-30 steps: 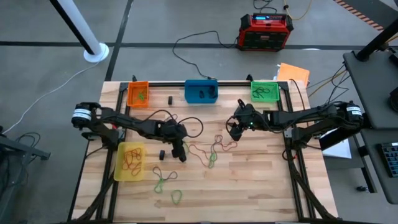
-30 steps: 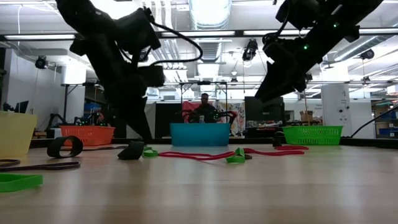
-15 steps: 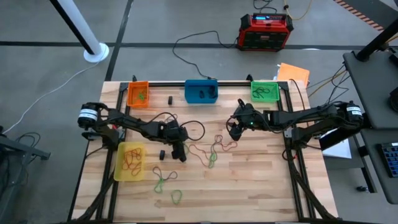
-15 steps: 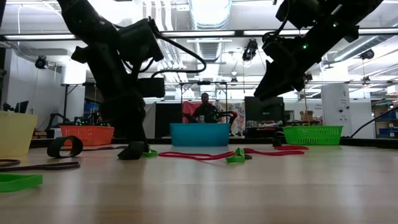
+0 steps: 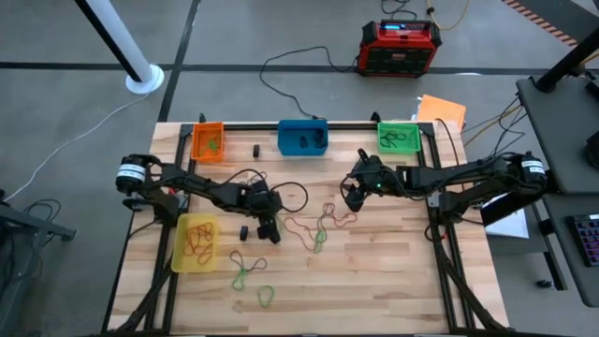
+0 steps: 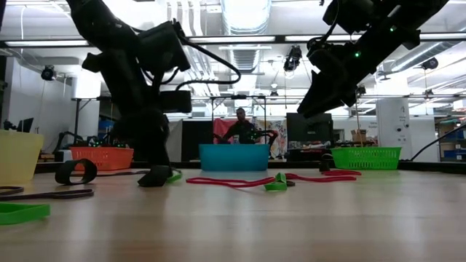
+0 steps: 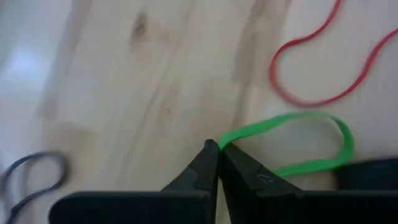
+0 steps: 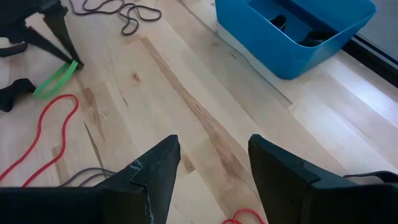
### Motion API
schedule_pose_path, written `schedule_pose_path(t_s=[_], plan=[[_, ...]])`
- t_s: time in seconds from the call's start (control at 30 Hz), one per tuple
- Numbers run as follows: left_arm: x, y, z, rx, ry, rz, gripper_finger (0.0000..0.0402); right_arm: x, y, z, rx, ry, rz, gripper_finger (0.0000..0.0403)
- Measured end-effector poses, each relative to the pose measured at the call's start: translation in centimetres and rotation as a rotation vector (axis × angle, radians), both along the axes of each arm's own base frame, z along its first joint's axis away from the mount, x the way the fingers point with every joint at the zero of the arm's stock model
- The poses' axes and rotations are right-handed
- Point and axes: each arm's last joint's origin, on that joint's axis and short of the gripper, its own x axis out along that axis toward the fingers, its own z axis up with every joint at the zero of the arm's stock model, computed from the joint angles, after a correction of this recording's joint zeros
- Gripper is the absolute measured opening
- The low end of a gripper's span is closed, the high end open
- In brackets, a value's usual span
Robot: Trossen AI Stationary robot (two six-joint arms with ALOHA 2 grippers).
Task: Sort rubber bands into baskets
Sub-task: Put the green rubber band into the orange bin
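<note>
Pinching a green band at mid-table

Clamped tight, the left gripper (image 7: 217, 152) has its fingertips down on the wood near the table's middle, nipping one end of a green band (image 7: 292, 140); the loop lies flat beside a red band (image 7: 323, 68). To its left, the yellow basket (image 5: 197, 243) sits toward the left edge with bands inside, and more green bands (image 5: 251, 276) lie near the front edge. The right gripper (image 8: 211, 168) hangs above the table right of centre, fingers spread and holding nothing. Along the far edge stand the orange basket (image 5: 208, 141), blue basket (image 5: 303, 137) and green basket (image 5: 399, 137).
</note>
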Motion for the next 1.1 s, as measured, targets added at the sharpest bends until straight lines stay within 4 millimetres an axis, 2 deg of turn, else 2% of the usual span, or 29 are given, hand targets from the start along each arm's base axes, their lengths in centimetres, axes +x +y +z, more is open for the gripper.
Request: schedule_pose_path(t_s=[0.07,0.27,0.43,0.57,0.73,0.87,0.97,1.1], plan=[[-0.3,0.1,0.9,0.011,-0.014,-0.012,0.0000,0.0,0.0,0.0,0.000,0.000,0.000,0.0185],[-1.7,0.6,5.2,0.048,-0.084,-0.053,0.0000,0.0,0.0,0.0,-0.005,0.002,0.005,0.0185],[-4.4,2.8,8.6,0.136,-0.115,0.031,0.0000,0.1,0.0,0.1,-0.007,-0.007,0.005,0.0183],[-7.0,5.7,10.4,0.230,-0.101,0.202,0.0000,0.2,0.0,0.2,-0.021,-0.021,0.014,0.0185],[-10.4,9.7,11.4,0.334,-0.047,0.517,0.0000,0.3,0.0,0.4,-0.035,-0.044,0.023,0.0185],[-12.8,12.9,11.3,0.355,0.015,0.740,0.0000,0.4,0.0,0.5,-0.043,-0.052,0.028,0.0184],[-14.2,14.7,10.7,0.346,0.070,0.848,0.0000,0.4,0.0,0.5,-0.043,-0.051,0.028,0.0183],[-15.2,16.2,9.9,0.325,0.136,0.923,0.0000,0.4,-0.1,0.5,-0.042,-0.052,0.027,0.0183]])
